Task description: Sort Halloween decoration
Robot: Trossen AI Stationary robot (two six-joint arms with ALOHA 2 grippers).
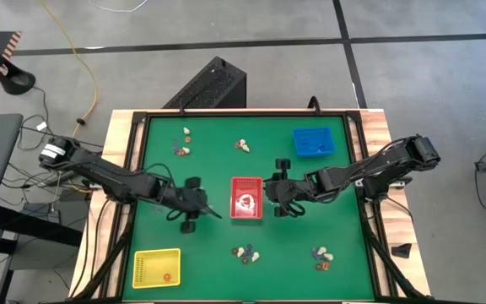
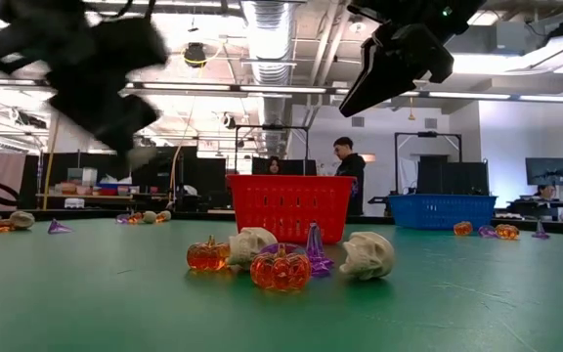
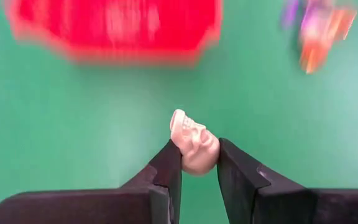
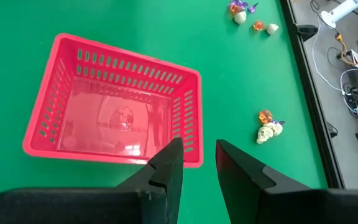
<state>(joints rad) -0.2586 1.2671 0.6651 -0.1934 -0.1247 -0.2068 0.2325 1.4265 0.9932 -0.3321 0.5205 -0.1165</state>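
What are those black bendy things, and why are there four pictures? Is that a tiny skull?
They are two robot arms at a green table, each ending in a two-finger tool. One picture looks down from above, one looks level across the table, and two come from cameras on the wrists. The left tool pinches a tiny cream skull. The right tool holds nothing and hangs beside the red tray. A blue tray, a yellow tray and little piles of pumpkins, skulls and purple hats lie around.
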